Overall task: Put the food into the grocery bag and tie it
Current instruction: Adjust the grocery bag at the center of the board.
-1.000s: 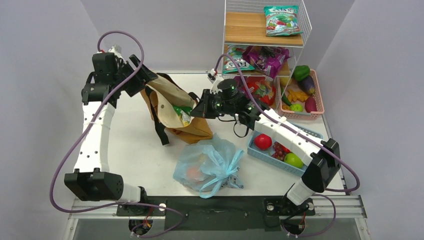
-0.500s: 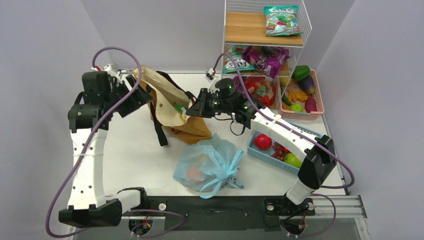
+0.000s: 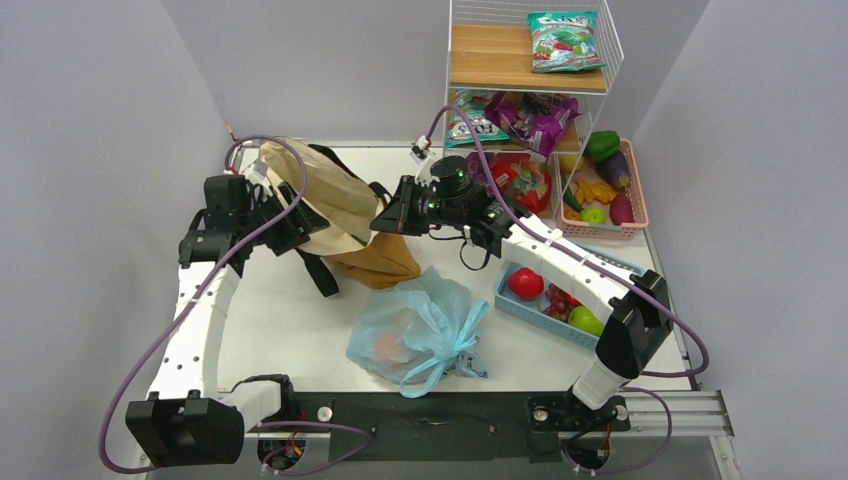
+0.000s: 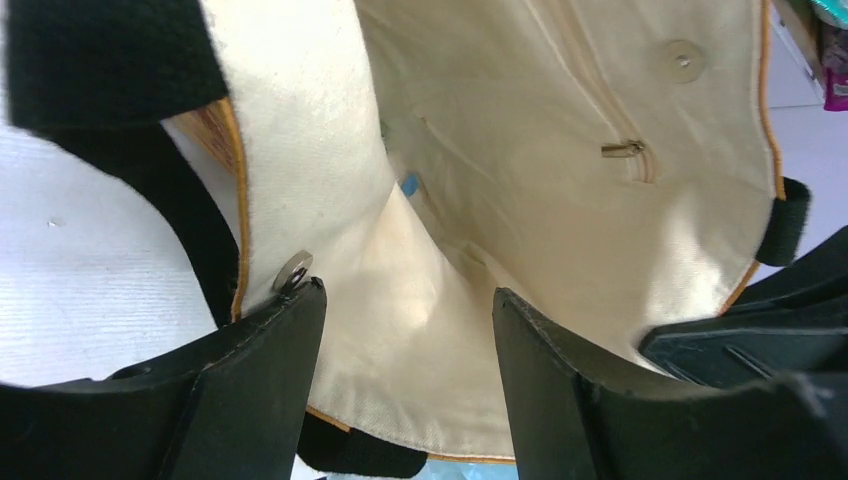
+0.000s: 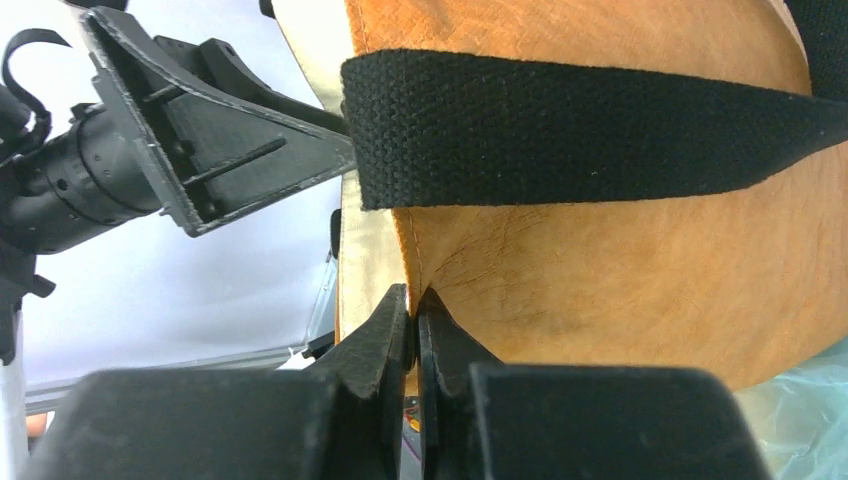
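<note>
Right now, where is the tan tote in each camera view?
Top external: tan tote left of centre, beyond the grocery bag.
Left wrist: cream lining fills the frame beyond the left gripper.
Right wrist: orange outer wall fills the right; right gripper shut on its edge.
Shared landmark: the black strap.

Tote (image 3: 385,262), centre frame: tan-orange, lined cream, strapped black. Bag (image 3: 425,320), lower centre: translucent light blue. Basket (image 3: 642,205), right: pink.

A robot lab cell: plain walls (image 3: 100,100) box a white table (image 3: 270,310) with a stocked wire shelf (image 3: 500,68)
</note>
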Available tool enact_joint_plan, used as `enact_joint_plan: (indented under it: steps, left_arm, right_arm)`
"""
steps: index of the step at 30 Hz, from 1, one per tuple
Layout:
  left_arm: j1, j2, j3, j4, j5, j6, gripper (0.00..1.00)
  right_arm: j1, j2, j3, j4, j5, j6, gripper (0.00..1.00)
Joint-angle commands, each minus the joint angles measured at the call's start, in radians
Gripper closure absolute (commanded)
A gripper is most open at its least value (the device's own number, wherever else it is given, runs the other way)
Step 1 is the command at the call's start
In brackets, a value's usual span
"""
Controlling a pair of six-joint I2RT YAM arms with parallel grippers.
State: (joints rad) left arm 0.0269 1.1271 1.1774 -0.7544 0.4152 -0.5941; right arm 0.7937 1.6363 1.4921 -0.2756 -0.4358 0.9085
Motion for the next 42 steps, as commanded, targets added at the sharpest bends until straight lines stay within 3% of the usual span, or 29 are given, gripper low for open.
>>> enact_joint_plan:
  steps: [1, 5, 10, 16, 26, 34, 36, 38, 40, 41, 42]
  left_arm:
    - [-0.002, -0.027, -0.029, 0.125, 0.025, -0.013, 0.44]
    - [-0.002, -0.019, -0.026, 0.103, 0.024, -0.036, 0.52]
    - [-0.001, -0.042, 0.094, -0.01, -0.04, -0.017, 0.35]
    - [0.0, -0.032, 0.273, -0.262, -0.228, 0.04, 0.34]
    - [-0.001, -0.126, 0.036, -0.164, -0.167, -0.014, 0.34]
    - [-0.001, -0.158, -0.06, -0.095, -0.169, -0.053, 0.33]
    - [-0.001, -0.169, -0.102, -0.009, -0.151, -0.102, 0.39]
    - [-0.004, -0.163, -0.131, 0.07, -0.125, -0.147, 0.53]
    - [-0.008, -0.147, -0.139, 0.114, -0.119, -0.164, 0.73]
    - [-0.008, -0.14, -0.131, 0.121, -0.118, -0.165, 0.92]
    - [-0.008, -0.127, -0.124, 0.118, -0.112, -0.16, 0.97]
  right_arm:
    - [0.009, -0.011, 0.049, 0.079, -0.02, 0.01, 1.0]
    - [0.008, -0.011, 0.054, 0.078, -0.023, 0.011, 1.0]
    - [0.006, -0.014, 0.047, 0.073, -0.017, 0.003, 1.0]
    - [0.004, 0.002, 0.06, 0.073, -0.026, 0.003, 1.0]
    - [0.004, 0.001, 0.072, 0.073, -0.025, 0.003, 1.0]
    - [0.006, 0.003, 0.071, 0.078, -0.026, 0.007, 1.0]
    - [0.006, 0.004, 0.068, 0.08, -0.026, 0.009, 1.0]
    - [0.006, 0.005, 0.069, 0.082, -0.028, 0.01, 1.0]
    - [0.005, 0.005, 0.069, 0.081, -0.03, 0.011, 1.0]
    - [0.005, 0.004, 0.07, 0.08, -0.03, 0.011, 1.0]
    - [0.004, 0.0, 0.07, 0.079, -0.029, 0.009, 1.0]
